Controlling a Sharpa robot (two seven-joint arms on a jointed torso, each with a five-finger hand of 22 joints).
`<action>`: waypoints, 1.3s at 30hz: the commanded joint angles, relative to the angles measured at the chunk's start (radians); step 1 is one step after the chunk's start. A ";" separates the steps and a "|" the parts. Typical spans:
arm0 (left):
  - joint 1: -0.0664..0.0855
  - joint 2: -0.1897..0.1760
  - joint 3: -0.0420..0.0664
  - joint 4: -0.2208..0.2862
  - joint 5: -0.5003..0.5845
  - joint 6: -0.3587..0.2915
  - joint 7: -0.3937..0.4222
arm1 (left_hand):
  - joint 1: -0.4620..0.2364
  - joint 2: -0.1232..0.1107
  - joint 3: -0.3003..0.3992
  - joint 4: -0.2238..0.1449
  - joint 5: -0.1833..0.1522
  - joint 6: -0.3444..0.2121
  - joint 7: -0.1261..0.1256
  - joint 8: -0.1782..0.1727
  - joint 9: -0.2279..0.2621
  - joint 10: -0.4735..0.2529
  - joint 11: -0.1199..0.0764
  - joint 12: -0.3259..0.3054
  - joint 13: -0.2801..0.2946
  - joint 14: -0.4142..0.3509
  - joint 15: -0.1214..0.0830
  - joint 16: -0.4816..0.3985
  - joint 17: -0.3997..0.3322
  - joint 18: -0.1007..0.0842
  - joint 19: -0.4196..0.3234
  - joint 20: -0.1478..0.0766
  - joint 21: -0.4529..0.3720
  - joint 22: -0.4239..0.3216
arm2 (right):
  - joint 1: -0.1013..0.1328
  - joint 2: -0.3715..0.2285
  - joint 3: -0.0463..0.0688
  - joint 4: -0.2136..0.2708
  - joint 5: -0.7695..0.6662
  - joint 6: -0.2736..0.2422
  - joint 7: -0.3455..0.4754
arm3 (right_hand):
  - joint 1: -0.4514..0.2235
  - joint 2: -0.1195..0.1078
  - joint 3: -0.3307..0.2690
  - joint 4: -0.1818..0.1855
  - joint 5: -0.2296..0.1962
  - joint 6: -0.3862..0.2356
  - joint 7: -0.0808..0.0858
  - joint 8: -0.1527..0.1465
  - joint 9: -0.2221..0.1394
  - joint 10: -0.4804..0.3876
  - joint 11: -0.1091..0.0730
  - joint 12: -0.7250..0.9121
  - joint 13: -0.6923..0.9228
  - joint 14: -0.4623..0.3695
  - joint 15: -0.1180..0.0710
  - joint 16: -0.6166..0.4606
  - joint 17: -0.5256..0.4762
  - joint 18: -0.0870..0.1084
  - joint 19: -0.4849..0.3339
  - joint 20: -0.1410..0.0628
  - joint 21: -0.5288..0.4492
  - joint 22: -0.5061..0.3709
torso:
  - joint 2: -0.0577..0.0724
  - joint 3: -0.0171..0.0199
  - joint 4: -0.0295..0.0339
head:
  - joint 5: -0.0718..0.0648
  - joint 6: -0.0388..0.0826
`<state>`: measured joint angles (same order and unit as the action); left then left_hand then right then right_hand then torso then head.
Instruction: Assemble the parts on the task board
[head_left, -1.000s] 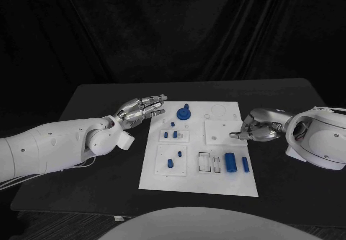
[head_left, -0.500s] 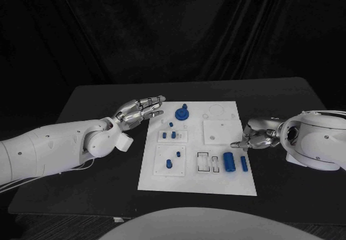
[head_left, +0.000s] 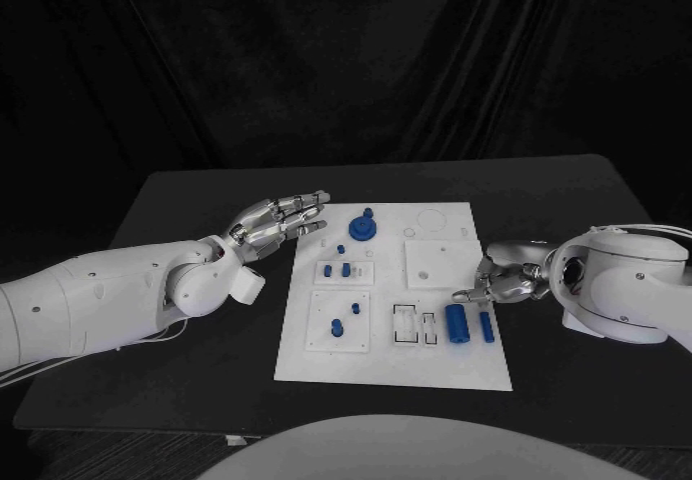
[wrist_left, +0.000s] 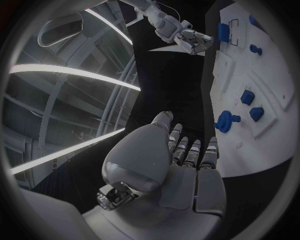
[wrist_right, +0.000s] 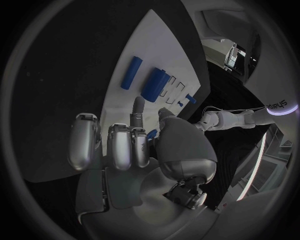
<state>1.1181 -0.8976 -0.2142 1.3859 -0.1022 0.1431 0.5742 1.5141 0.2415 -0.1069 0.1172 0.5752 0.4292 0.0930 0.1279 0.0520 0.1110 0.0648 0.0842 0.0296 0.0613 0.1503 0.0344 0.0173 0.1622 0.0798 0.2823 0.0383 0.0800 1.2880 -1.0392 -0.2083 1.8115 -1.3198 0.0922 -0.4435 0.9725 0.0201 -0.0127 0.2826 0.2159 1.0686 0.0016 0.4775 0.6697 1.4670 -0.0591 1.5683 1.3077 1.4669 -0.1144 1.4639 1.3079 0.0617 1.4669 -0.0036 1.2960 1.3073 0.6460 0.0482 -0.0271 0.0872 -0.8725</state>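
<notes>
- The right hand (head_left: 498, 280) is hovering at the right edge of the board (head_left: 447, 375), near the slim bar (head_left: 488, 327) and the thick cylinder (head_left: 460, 323); judging from this, the step in hand is picking one of them up.
- Its fingers (wrist_right: 139, 111) are lying partly curled with one reaching toward the board; nothing is showing between them, and the tip is not touching the plate.
- To do it well, the hand should be coming down over the chosen piece, pinching it across its width, and lifting straight so the neighbour is not being knocked.
- The left hand (head_left: 281, 217) is waiting beside the board's far left corner, fingers straight and pressed together, holding nothing.
- The board is lying flat mid-table, white, with raised square panels and outlined slots; a round blue knob (head_left: 368, 228) is sitting near its far edge; small blue pegs (head_left: 338, 269) are standing in the left panels; the bar and cylinder are lying side by side, apart, near the right edge.
</notes>
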 joint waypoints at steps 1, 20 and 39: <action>-0.001 0.001 0.001 0.002 0.003 0.006 0.035 | 0.001 0.011 0.008 0.000 0.008 0.006 0.001 0.007 0.001 0.010 0.000 0.003 0.002 0.005 0.001 0.004 0.001 0.020 0.004 0.001 0.005 0.001 | -0.006 0.005 0.000 -0.001 0.030 0.004 -0.025 | -0.014 0.006 -0.011 0.003 -0.014 -0.020 0.000 0.013 0.048 0.104 -0.006 0.002 0.263 0.068 -0.008 -0.002 0.055 -0.006 0.029 -0.006 0.005 0.191 | 0.000 0.0001 -0.0005 | 0.001 0.000; -0.002 0.000 0.001 -0.002 0.003 0.011 0.019 | 0.000 0.011 0.018 -0.003 0.012 -0.001 0.003 0.005 0.000 0.007 0.003 0.001 0.001 0.001 0.001 0.001 0.000 0.019 0.001 0.001 0.004 -0.002 | -0.047 0.043 0.000 -0.014 0.036 0.033 -0.055 | -0.098 0.020 -0.069 0.007 -0.150 -0.088 -0.002 0.065 0.287 0.104 -0.009 0.002 0.263 0.067 -0.009 -0.001 0.052 -0.007 0.026 -0.008 0.019 0.191 | -0.003 -0.0006 -0.0018 | 0.004 0.000; -0.004 0.002 0.001 -0.005 0.003 0.017 0.004 | -0.001 0.010 0.024 -0.006 0.012 -0.006 0.005 0.003 -0.001 0.004 0.005 -0.001 0.000 -0.001 0.000 0.001 0.000 0.018 0.000 0.001 0.003 -0.004 | -0.076 0.080 0.000 -0.034 0.020 0.115 -0.119 | -0.035 -0.051 -0.039 -0.009 -0.149 -0.105 0.000 0.053 0.358 0.104 -0.008 0.002 0.263 0.050 -0.009 -0.055 -0.042 0.004 0.009 -0.007 -0.032 0.176 | -0.002 -0.0002 -0.0011 | 0.001 0.000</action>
<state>1.1166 -0.8972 -0.2142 1.3804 -0.1022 0.1457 0.5721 1.5143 0.2414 -0.0904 0.1117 0.5810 0.4254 0.0967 0.1316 0.0517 0.1142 0.0681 0.0841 0.0302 0.0611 0.1502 0.0345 0.0170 0.1621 0.0797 0.2822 0.0381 0.0774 1.2173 -0.9608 -0.2069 1.7785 -1.2899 0.1794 -0.5268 0.9280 -0.0300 -0.0589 0.2742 0.0601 0.9717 -0.0001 0.5353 1.0267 1.4633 -0.0625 1.5683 1.3073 1.4640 -0.1171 1.4134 1.2689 0.0619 1.4668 -0.0035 1.2701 1.3078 0.6447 0.0481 -0.0276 0.0887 -0.8725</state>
